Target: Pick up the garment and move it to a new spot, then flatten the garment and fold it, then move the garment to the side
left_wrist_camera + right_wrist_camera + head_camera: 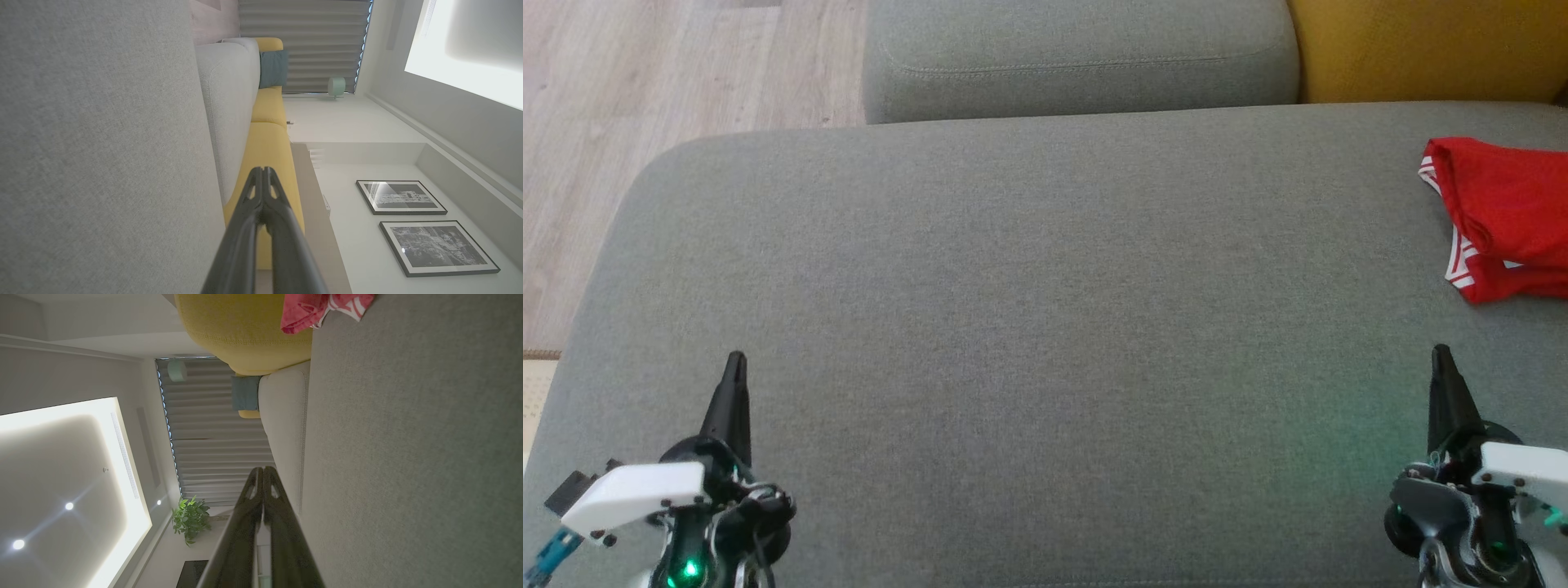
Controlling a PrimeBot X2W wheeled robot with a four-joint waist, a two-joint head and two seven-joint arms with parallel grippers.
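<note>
nearest the robot, over the grey seat (1045, 278), are two grippers: the left gripper (737, 359) and the right gripper (1441, 351), each with jaws pressed together and holding nothing. farther on, at the seat's far right, lies one red garment (1507, 216) with white stripes at its hems, bunched in a loose fold. beyond stand one grey cushion (1078, 57) and one yellow cushion (1421, 49).

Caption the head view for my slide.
Left hand and right hand shut above grey cushion; red garment at right edge.
</note>
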